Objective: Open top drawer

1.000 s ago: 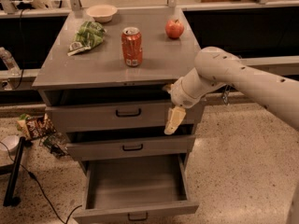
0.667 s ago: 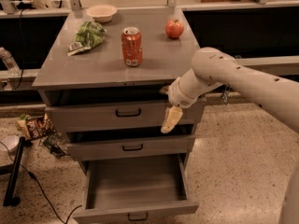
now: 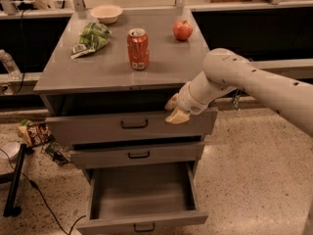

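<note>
The top drawer [image 3: 98, 129] is the uppermost grey front of the cabinet, with a small black bar handle [image 3: 134, 125] at its centre. It stands a little way out, with a dark gap under the cabinet top. My gripper [image 3: 174, 110] is at the upper right edge of this drawer front, to the right of the handle and apart from it. My white arm [image 3: 244, 80] reaches in from the right.
The middle drawer [image 3: 139, 154] is slightly out and the lowest drawer [image 3: 142, 199] is pulled far out and empty. On the cabinet top [image 3: 98, 72] are a red can [image 3: 138, 48], an apple [image 3: 182, 30], a green bag [image 3: 90, 38] and a bowl [image 3: 106, 13]. Cables and a snack bag [image 3: 33, 131] lie on the floor at left.
My gripper has hardly moved and is now at the drawer front's upper edge. The top drawer front seems a little further out.
</note>
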### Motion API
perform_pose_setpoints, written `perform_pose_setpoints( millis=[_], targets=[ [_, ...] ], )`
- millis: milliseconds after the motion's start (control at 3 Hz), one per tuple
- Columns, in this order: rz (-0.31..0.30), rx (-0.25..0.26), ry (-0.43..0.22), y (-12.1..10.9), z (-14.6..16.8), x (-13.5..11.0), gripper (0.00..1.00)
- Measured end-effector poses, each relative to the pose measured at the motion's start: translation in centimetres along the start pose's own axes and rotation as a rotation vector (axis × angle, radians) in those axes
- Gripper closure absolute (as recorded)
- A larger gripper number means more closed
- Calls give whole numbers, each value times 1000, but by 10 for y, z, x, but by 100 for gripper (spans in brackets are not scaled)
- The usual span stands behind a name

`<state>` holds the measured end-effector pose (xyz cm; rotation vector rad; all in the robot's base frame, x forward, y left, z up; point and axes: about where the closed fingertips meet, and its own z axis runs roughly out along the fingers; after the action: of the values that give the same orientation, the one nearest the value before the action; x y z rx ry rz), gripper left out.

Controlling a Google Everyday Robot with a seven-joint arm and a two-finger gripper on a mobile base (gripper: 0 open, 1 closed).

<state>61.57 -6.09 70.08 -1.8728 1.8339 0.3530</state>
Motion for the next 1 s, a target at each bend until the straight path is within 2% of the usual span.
perform_pose_setpoints(
  millis=[333, 667, 1000],
  targets=[
    [7, -5, 7, 5, -5, 4, 97],
    [42, -73, 50, 46, -25, 18, 100],
    [38, -82, 95, 69, -67, 17, 84]
  ],
)
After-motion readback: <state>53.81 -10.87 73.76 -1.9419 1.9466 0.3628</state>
